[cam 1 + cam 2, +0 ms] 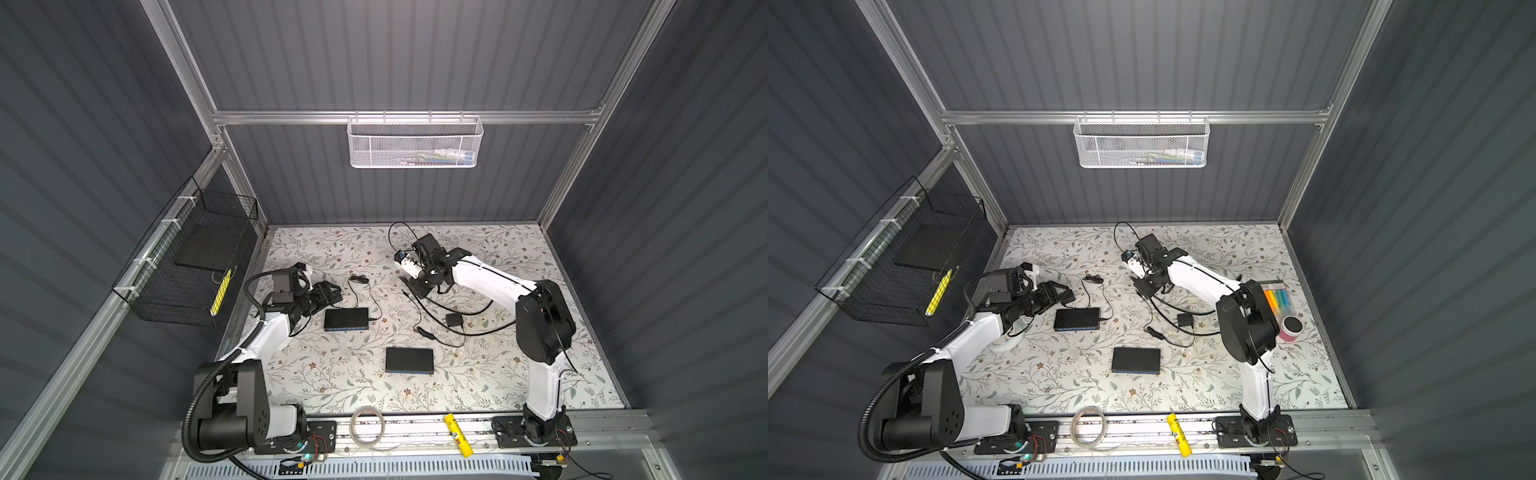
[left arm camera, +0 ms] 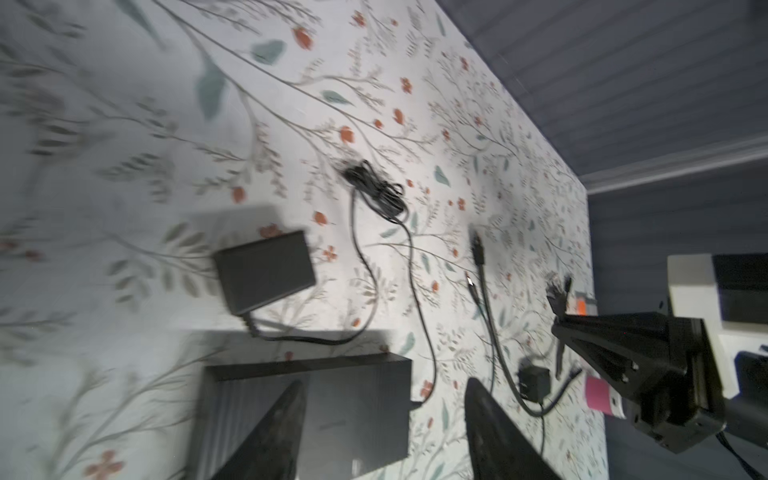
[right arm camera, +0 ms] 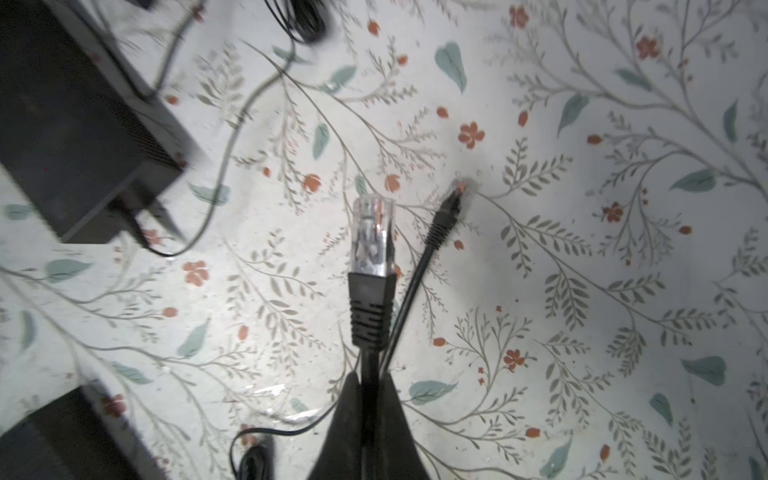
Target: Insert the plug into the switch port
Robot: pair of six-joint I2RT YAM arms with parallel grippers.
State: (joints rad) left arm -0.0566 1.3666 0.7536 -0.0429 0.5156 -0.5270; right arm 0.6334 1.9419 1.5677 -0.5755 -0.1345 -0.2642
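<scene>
**Plug** [image 3: 372,241]: clear-bodied, raised over the middle of the surface [image 1: 498,374] toward its back edge. The right gripper [image 3: 370,386] is clamped on the cable [image 3: 370,365] just behind the boot. You would judge this leaves the nose free for the port.

**Switch** [image 1: 347,319]: black, toward the left edge, with a lead in its side. The left gripper [image 2: 384,382] hangs over it, jaws apart, probably to steady it.

**Second switch** [image 1: 409,360]: nearer the front edge, untouched.

**White mesh basket** [image 1: 415,141], back rail: coloured items, too blurred to name.

**Black wire basket** [image 1: 187,266], left wall: dark flat slab and a yellow strip.
</scene>
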